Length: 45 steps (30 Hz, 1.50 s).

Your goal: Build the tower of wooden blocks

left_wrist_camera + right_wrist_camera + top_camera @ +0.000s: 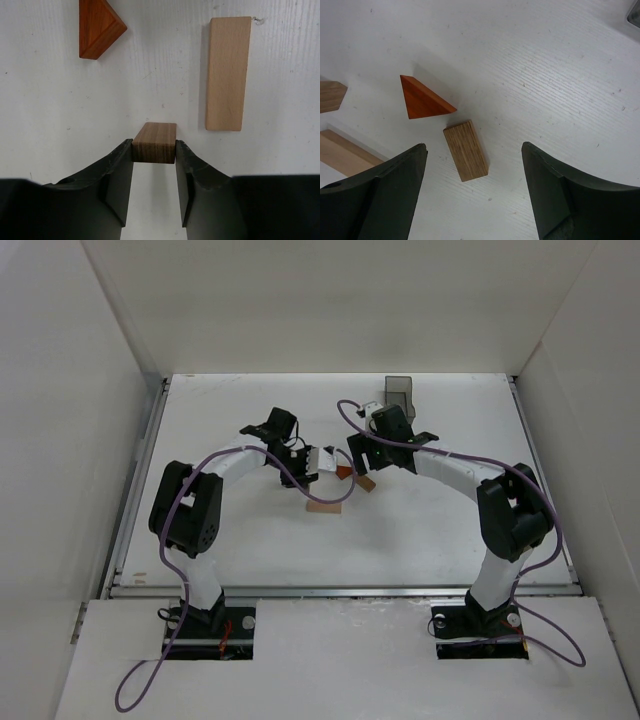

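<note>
In the left wrist view my left gripper [154, 150] is shut on a small dark-brown wood block [154, 142], pinched at its near end. Beyond it on the white table lie an orange triangular piece [97, 27] and a long pale plank [229, 74]. My right gripper [474, 147] stands open over a second brown block [465, 150], which lies flat between the fingers without touching them. The orange triangle [424, 98] sits just past that block. From above, both grippers [328, 462] [362, 470] meet at mid-table around the triangle [344, 472].
A translucent dark grey bin [399, 392] stands at the back of the table behind the right arm. The pale plank [322, 508] lies in front of the grippers. White walls enclose the table on three sides.
</note>
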### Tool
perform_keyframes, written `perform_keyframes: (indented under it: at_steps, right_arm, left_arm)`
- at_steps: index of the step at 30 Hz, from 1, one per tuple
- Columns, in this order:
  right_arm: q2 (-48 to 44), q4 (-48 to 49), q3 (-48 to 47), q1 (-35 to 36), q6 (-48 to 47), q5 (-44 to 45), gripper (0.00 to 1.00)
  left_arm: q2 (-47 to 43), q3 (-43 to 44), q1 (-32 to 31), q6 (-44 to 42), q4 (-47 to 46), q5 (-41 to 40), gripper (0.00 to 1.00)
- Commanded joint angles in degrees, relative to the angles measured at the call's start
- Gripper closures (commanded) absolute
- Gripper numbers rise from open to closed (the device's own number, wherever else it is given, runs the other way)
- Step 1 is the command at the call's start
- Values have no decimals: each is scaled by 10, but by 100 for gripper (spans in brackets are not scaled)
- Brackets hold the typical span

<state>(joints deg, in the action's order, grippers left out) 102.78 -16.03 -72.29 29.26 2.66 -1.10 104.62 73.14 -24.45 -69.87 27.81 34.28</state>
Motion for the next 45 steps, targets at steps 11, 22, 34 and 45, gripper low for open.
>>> perform_keyframes:
  at_steps: [11,22,34,45]
  right_arm:
    - [-21,19,-1,-3,5,-6,18]
    - [-26,24,15,-3,5,-6,18]
    - [-36,24,26,-3,5,-6,18]
    - [-42,29,44,-3,17,-11,18]
  left_arm:
    - [-43,36,-3,89,-13,-19,91]
    - [-115,-13,-16,119,32,20,91]
    - [-138,-79,-61,181,-15,-11,91]
    - [-133,-90,-66,181,-32,-24,91]
